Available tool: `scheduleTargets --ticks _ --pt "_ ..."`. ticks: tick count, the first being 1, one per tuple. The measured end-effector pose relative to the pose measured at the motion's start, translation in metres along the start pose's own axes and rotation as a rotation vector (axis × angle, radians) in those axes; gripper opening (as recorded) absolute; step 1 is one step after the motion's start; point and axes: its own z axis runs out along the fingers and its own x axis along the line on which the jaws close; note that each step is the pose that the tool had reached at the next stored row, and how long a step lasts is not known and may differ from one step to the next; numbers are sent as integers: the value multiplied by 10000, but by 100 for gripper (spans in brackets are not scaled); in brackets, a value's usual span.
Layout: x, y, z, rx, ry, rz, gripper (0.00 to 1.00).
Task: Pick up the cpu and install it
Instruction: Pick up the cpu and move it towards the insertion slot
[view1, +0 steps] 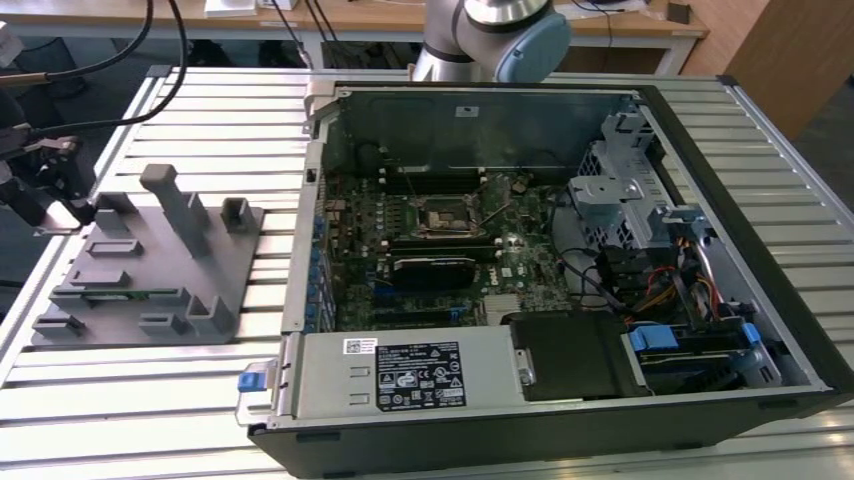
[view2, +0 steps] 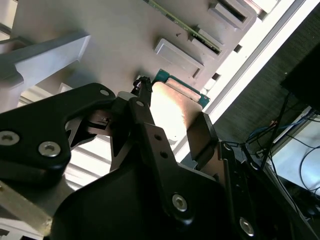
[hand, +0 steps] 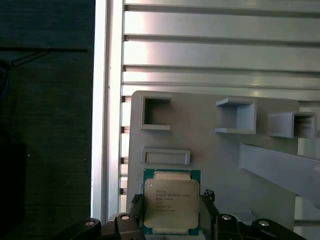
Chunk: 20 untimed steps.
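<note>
Black gripper (view2: 172, 116) links and bolts sit closest to the lens in the second wrist view, their two dark fingers (view2: 201, 134) reaching out over a pale grey fixture tray (view2: 115, 35). Between those fingers lies the cpu (view2: 175, 102), a flat square chip with a bright metal top and a green edge. In the first wrist view the cpu (hand: 171, 202) is seen from above, with one finger (hand: 136, 210) against one side and the other against the opposite side, so the pincer appears closed on the chip, gripping it by two opposite edges. Just beyond the chip the tray has a shallow rectangular frame and several open-sided pockets. A slatted aluminium table (hand: 210, 55) lies under the tray. In the exterior view the tray (view1: 147, 270) lies to the exterior view's left of an open computer case (view1: 767, 240). Inside the case, the motherboard's (view1: 400, 190) dark square socket (view1: 442, 216) is well apart from the tray.
</note>
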Motion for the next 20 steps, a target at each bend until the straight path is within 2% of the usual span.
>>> scheduleTargets --ticks 9,20 --pt "-2 1 -70 1 1 -1 53" --pt "-6 2 -214 0 1 -1 53"
